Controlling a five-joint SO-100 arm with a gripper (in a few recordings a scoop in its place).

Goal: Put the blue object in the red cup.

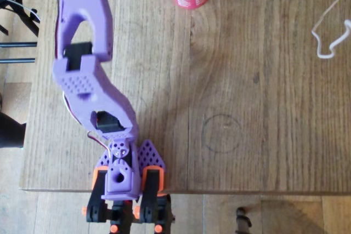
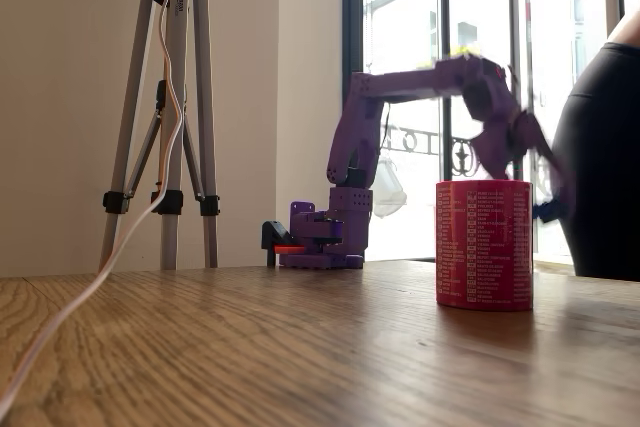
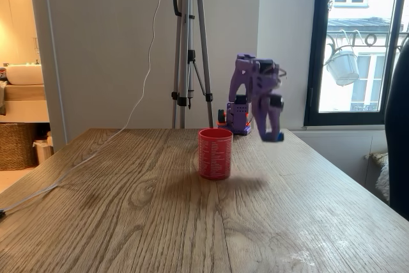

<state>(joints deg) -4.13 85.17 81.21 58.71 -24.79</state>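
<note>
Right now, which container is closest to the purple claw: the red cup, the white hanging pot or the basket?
The red cup, standing on the table beside the gripper; the pot hangs outside the window, the basket sits off the table.

A wooden table (image 1: pixel 247 80) carries a faint pencilled circle (image 1: pixel 221 133) near its front edge in the overhead view. A white cable (image 1: pixel 329 31) loops at the right side there. In a fixed view a tripod (image 3: pixel 190 43) stands behind the table beside a window (image 3: pixel 358 43) with a hanging pot (image 3: pixel 345 65). A wicker basket (image 3: pixel 16 145) sits at left.
</note>
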